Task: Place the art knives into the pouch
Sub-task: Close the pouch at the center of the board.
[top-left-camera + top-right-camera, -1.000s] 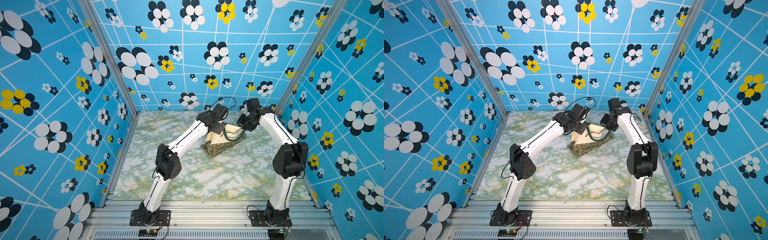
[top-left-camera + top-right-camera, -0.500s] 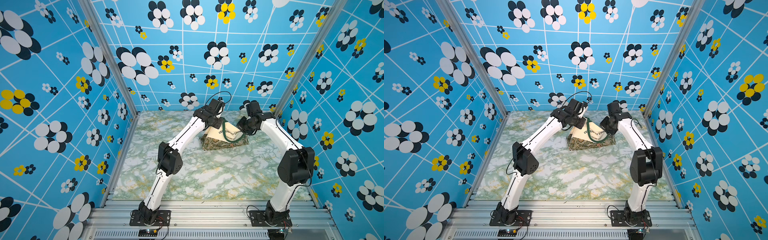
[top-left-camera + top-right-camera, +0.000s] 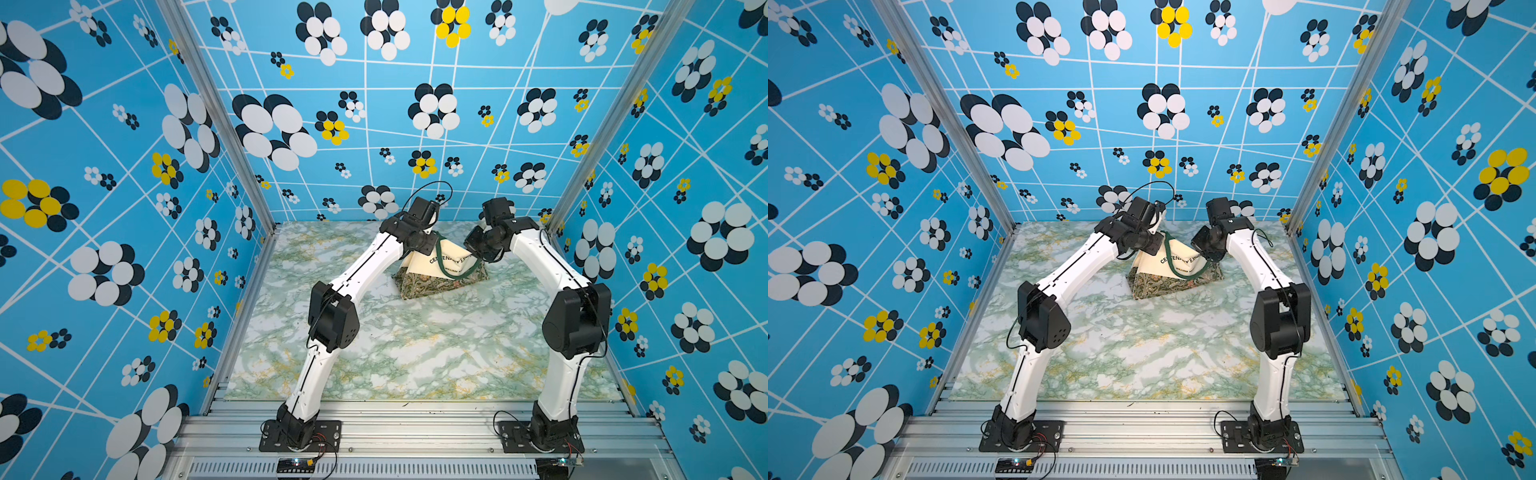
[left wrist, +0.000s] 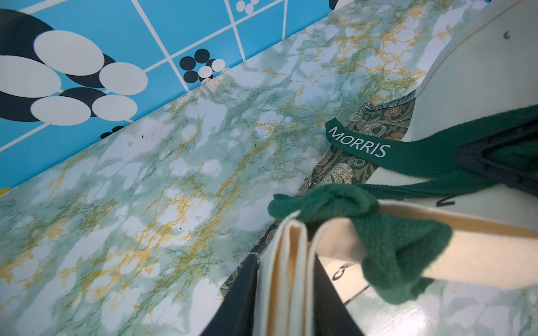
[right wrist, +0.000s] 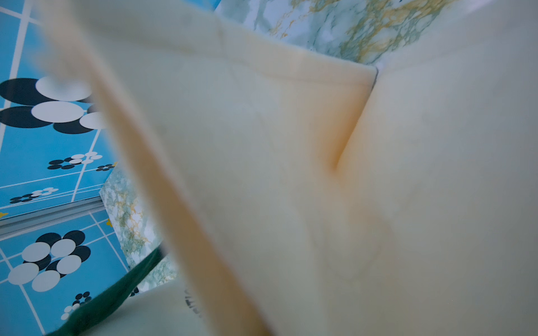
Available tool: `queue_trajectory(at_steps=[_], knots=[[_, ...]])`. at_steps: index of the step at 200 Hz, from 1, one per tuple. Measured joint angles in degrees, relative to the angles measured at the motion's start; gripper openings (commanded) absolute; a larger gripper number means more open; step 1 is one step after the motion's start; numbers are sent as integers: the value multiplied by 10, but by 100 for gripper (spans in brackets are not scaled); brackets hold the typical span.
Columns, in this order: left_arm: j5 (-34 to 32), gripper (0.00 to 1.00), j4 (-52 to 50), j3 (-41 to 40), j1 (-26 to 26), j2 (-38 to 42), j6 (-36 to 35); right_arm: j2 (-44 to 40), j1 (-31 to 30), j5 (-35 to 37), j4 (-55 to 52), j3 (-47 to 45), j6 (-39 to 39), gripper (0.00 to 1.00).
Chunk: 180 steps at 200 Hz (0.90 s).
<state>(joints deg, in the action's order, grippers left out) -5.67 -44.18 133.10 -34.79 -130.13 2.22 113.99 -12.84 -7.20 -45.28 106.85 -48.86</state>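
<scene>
The left wall [image 3: 104, 208], blue with black, white and yellow flowers, ran along the left edge of the marble-patterned desk [image 3: 415, 345]. The left arm [image 3: 361, 270] rose from the front rail [image 3: 415, 424] and leaned toward the back edge. The left gripper [image 4: 283, 261] was clenched on a folded part of the cream top edge of the pouch [image 3: 432, 284]. In the left wrist view two dark fingers [image 4: 241, 296] pressed the folds from both sides, and a bunched green handle [image 4: 401, 253] lay over them. Beside it a green strip [image 4: 358, 142] marked "MORRIS" crossed the leafy band.

The pouch rested on the desk near the middle of the back edge, between the two grippers. Its leafy bottom was on the surface and its top was lifted like a tent. In both top views the wrists covered its upper corners.

The right gripper [image 3: 478, 251] was closed on the right upper corner of the pouch, by the handle. Blurred cream cloth filled nearly all the right wrist view and hid the fingers there. The right arm [image 3: 548, 266] stood near the right edge, in front of the right wall [image 3: 685, 208].
</scene>
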Motion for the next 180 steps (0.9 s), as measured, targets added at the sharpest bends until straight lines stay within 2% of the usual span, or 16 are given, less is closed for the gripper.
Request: queue_trajectory(at_steps=[8,11,14,17,25,32,90,137,180], knots=[[-12,67,2,-5,2,3,3,2,0,-2,-4,5,3,54],[-14,72,2,-7,3,5,-2,2,0,-5,-6,6,3,70],[-20,78,2,-9,4,6,1,2,0,-8,-8,8,5,93],[-25,83,2,-11,6,7,2,2,0,-11,-10,10,6,98],[-36,95,5,-17,13,10,2,2,1,-21,-13,19,12,99],[-45,100,9,-21,20,13,2,2,0,-28,-12,27,17,99],[-73,100,22,-54,40,54,8,2,0,-57,-14,95,57,99],[-73,100,58,-155,41,183,19,-3,10,-48,-43,152,95,99],[-72,100,92,-271,64,289,73,-7,63,-1,-69,154,121,99]])
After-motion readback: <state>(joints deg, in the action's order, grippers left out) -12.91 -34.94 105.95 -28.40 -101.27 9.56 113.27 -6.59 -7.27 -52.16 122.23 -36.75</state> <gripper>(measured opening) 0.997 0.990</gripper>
